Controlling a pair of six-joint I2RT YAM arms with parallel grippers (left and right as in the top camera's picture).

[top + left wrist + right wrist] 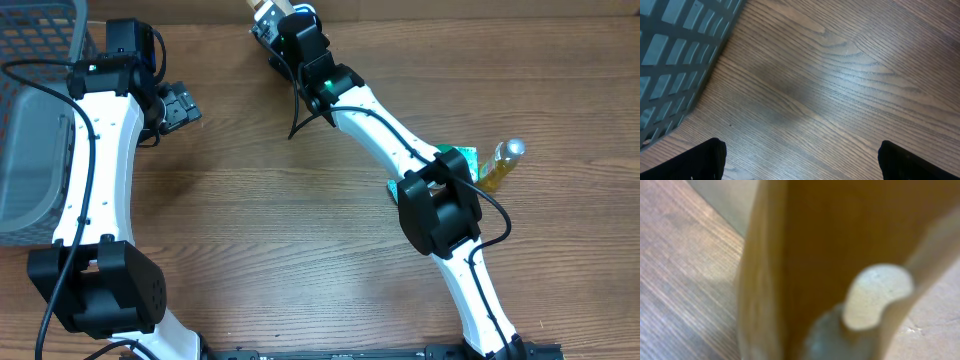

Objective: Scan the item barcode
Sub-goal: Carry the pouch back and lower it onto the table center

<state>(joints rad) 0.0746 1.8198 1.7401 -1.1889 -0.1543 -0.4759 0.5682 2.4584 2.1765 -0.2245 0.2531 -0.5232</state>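
**Tan item held at table's far edge**

A tan, flat-sided item (266, 12) is seen clamped in the right gripper (272, 20) at the far edge of the brown wood-grain table (300, 230), partly cut off by the overhead frame. In the right wrist view the item (805, 255) is blurred, and no barcode can be made out. Behind the right arm's elbow, a green packet (455, 158) and a yellow bottle with a silver cap (500, 165) are shown lying just beside each other. The left gripper (185, 105) is held with its jaws spread wide over bare wood, close to a grey plastic lattice basket (30, 120).
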